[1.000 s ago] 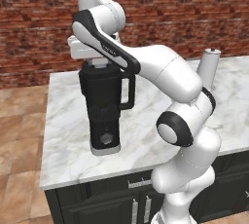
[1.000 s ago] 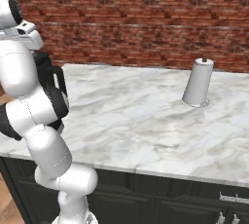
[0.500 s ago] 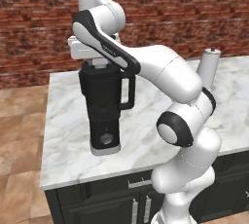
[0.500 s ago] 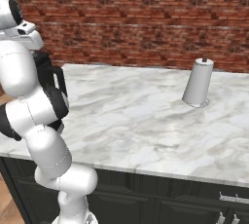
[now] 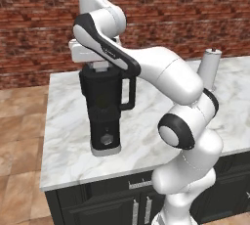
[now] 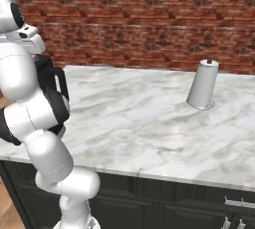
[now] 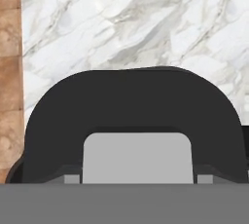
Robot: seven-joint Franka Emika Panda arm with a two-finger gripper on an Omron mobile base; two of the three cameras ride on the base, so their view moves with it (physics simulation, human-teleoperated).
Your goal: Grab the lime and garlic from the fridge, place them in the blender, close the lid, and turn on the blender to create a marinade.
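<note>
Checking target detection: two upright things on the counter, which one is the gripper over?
The black blender near the counter's left end; the gripper sits right above its lid. The pale grey tapered roll stands apart, far right, nothing near it.

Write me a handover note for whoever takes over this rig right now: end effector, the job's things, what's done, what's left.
End effector: directly above the blender, down at the lid; the pictures don't settle whether it grips.
Blender: upright near the left end of the marble counter, handle toward the arm.
Lid: on the jug, its grey cap between the fingers.
Lime and garlic: can't tell; the jug is dark.
Left: confirm the lid is seated, then turn the knob on the base.
</note>
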